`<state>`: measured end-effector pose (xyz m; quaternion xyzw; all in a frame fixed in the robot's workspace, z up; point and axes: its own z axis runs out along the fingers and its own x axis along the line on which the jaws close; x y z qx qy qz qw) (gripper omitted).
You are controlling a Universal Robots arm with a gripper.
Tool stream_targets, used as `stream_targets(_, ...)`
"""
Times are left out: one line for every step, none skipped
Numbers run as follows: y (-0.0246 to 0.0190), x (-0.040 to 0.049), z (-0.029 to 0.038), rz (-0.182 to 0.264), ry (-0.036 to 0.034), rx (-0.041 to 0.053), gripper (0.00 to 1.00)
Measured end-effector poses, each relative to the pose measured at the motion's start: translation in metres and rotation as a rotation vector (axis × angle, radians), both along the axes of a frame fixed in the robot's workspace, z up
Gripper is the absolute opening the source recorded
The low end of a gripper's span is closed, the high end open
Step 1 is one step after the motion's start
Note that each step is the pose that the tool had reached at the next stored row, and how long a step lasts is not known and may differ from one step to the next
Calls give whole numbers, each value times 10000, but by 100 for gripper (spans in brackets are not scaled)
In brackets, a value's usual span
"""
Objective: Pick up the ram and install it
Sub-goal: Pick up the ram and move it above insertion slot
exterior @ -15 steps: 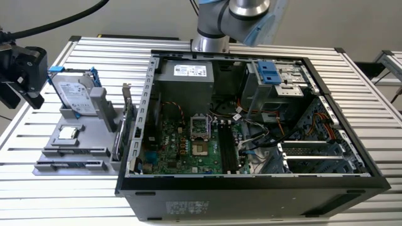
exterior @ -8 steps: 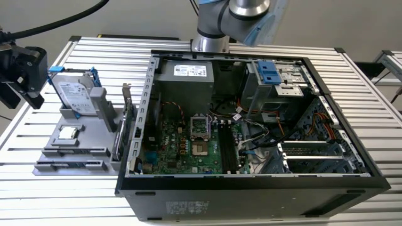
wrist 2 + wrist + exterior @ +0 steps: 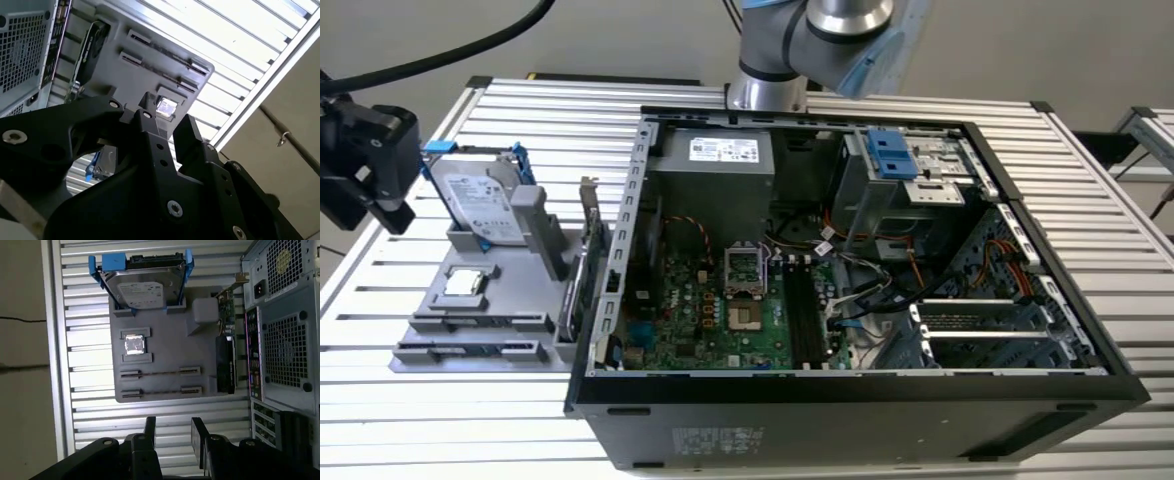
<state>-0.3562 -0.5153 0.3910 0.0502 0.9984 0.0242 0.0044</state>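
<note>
We find the ram (image 3: 160, 373) as a thin strip seen edge-on in the first wrist view. It stands in one of two long slots of the gray holder tray (image 3: 165, 330), with a second like strip (image 3: 160, 390) in the slot just beside it. On the same tray the small square processor chip (image 3: 135, 345) lies near the slots. The hard drive (image 3: 142, 287) in its blue brackets stands at the far end, and the expansion card (image 3: 226, 350) stands on edge along the side next to the computer case (image 3: 285, 340). The gripper (image 3: 174, 432) hangs off the tray's slot end, over the slatted table (image 3: 90, 405). Its two black fingers (image 3: 150, 427) are spread apart with nothing between them, and they touch neither strip. In the exterior view the case lies open on its side, the motherboard (image 3: 707, 310) is exposed, and the tray sits at the exterior view's left of it.
</note>
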Motion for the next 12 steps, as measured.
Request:
stream_targets(0,0,-1,-121,0,0,100)
stream_targets(0,0,-2,-227,0,-1,100)
stream_targets(0,0,-3,-346,0,-1,100)
stream_targets(0,0,-4,-456,0,0,100)
stream_targets(0,0,-5,-567,1,0,100)
stream_targets(0,-1,-6,-676,0,0,100)
stream_targets(0,0,-7,-781,0,0,100)
stream_targets(0,-1,-8,-896,0,0,100)
stream_targets(0,-1,-9,-1009,0,0,100)
stream_targets(0,-1,-10,-1111,0,0,100)
stream_targets(0,-2,-10,-1208,1,0,100)
stream_targets(1,-2,-11,-1309,0,0,100)
